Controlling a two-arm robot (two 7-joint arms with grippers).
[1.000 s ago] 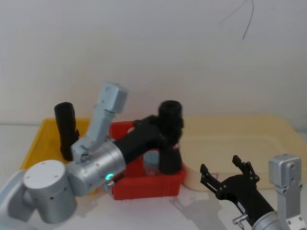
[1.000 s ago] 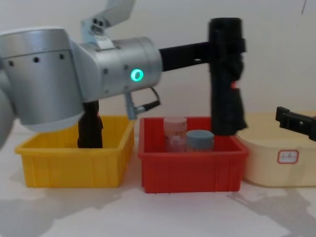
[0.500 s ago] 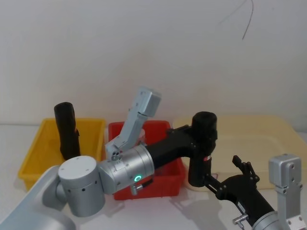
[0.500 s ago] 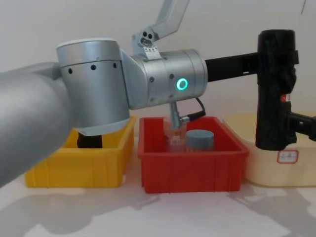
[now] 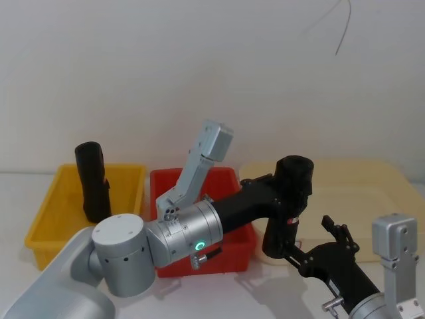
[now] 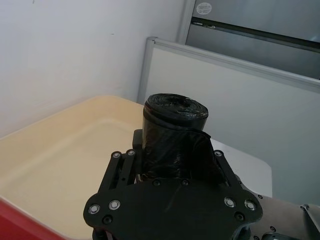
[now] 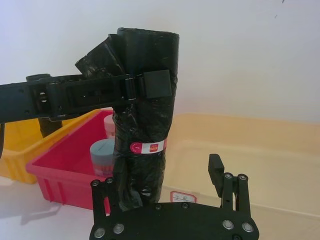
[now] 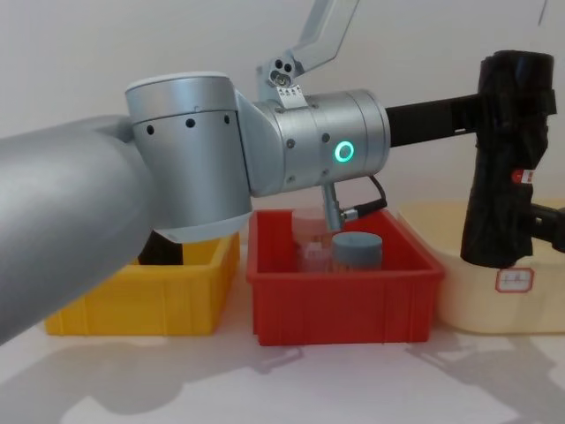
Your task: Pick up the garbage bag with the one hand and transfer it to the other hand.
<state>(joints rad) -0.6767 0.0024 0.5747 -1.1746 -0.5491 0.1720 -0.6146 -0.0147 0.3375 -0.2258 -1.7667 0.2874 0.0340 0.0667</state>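
Black garbage bag (image 7: 142, 125): upright in the air.
Left gripper (image 5: 287, 196): squeezing it near its top.
Right gripper (image 5: 304, 229): fingers apart, by its bottom end.

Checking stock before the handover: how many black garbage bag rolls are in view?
2. One garbage bag roll is held upright by the left gripper beside the red bin; the other roll stands in the yellow bin. The arm could hide more.
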